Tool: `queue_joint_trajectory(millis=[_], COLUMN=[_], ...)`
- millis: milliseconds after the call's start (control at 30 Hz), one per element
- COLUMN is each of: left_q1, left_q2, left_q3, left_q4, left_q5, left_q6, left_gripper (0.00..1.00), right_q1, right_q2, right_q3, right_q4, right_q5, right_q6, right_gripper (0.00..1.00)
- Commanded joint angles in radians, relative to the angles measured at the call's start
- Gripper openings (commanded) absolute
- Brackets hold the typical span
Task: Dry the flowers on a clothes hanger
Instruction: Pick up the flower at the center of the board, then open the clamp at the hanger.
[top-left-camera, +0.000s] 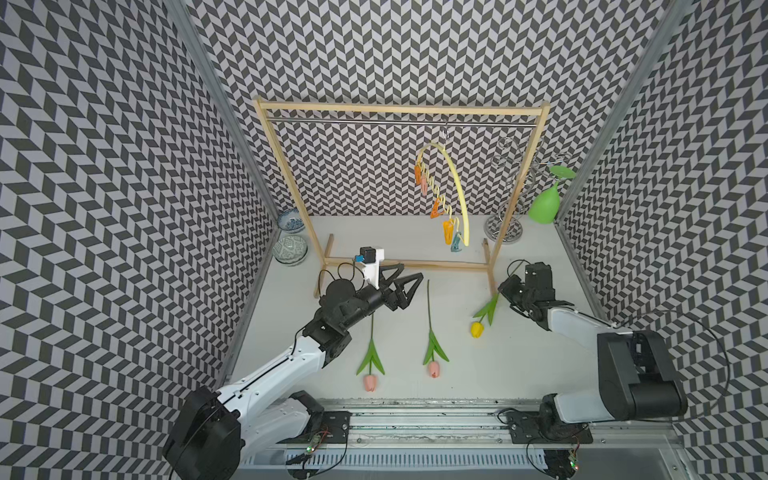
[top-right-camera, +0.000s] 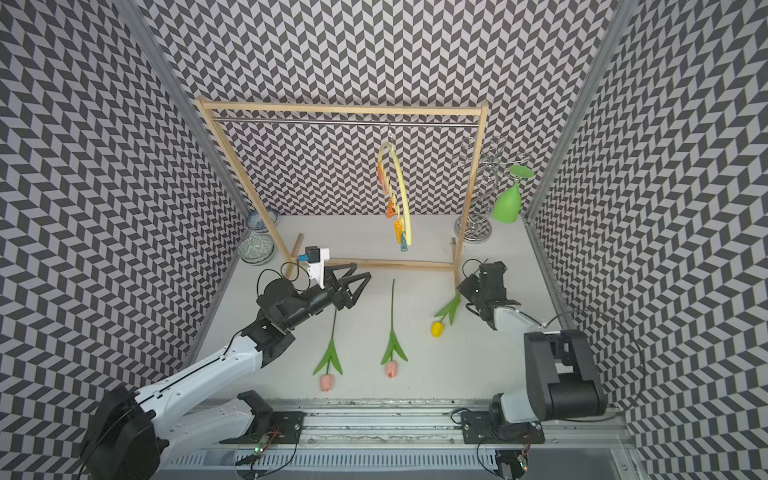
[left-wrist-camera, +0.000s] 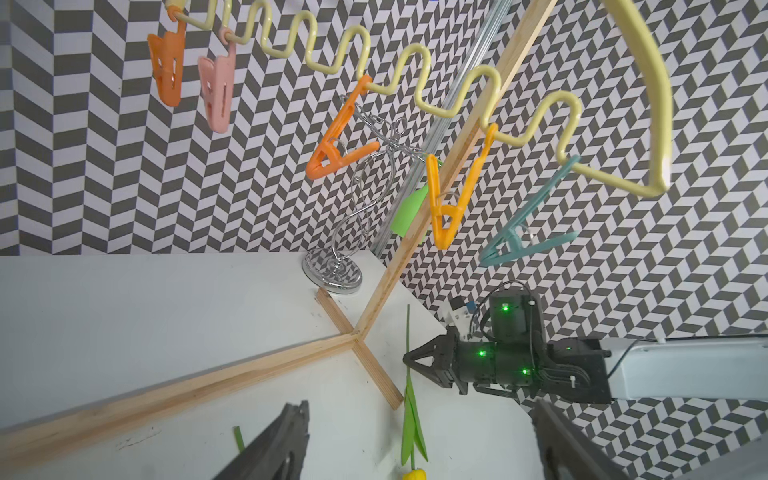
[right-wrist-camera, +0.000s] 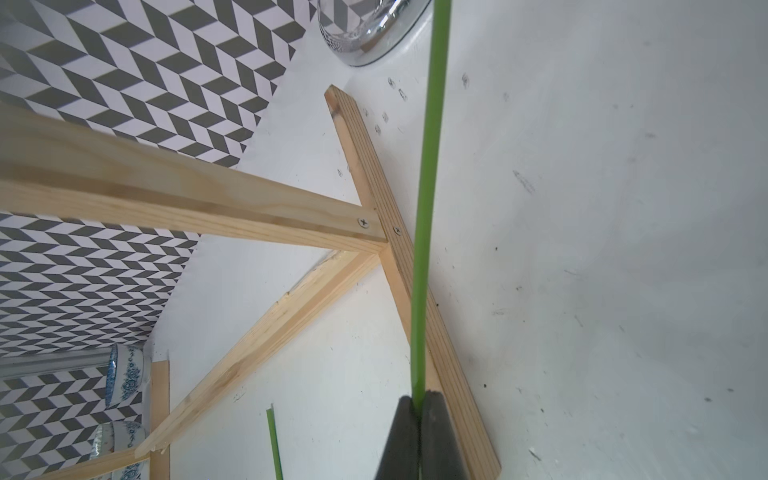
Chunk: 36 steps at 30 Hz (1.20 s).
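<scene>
Three flowers show in both top views. Two pink tulips (top-left-camera: 370, 382) (top-left-camera: 434, 369) lie flat on the white table. My right gripper (top-left-camera: 501, 289) is shut on the stem (right-wrist-camera: 428, 208) of the yellow tulip (top-left-camera: 477, 329), whose head points toward the table's front. The same grip shows in the left wrist view, where the right gripper (left-wrist-camera: 409, 358) pinches the stem above the leaves. The clothes hanger (top-left-camera: 459, 187), pale yellow with orange, pink and blue-green pegs, hangs from the rack's rail. Below and to the left of it, my left gripper (top-left-camera: 409, 275) stands open and holds nothing.
The wooden rack (top-left-camera: 399, 110) spans the back, and its foot (right-wrist-camera: 415, 270) lies right beside the held stem. A silver wire stand (top-left-camera: 503, 228) and a green glass (top-left-camera: 544, 205) are at the back right. Two patterned bowls (top-left-camera: 291, 249) sit at the back left.
</scene>
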Motion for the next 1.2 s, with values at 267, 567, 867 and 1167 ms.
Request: queue_joint_trajectory(millis=[267,567,867,1167], left_q1=[-0.003,-0.001,0.019,0.017], left_q2=[-0.027,0.055,0.171,0.316], left_q3=[0.066,0.132,0.146,0.322], left_q4=[-0.032,0.124,0.343,0.267], left_q5=[-0.027,0.227,0.341,0.475], left_q6=[0.137,0.319,0.476,0.5], left_gripper=[0.84,0.87,0.79,0.74], right_q1=[0.025,0.146,0.171,0.242], right_q2=[-0.407,-0.578,-0.532,-0.503], right_q3=[-0.12,-0.188,-0.113,-0.065], right_q4=[0.227,0.474,0.421,0.388], right_q5=[-0.47,-0.589,-0.551,-0.513], right_q6=[-0.248,-0.293,-0.302,-0.325], right_gripper=[0.0,0.0,0.0,0.0])
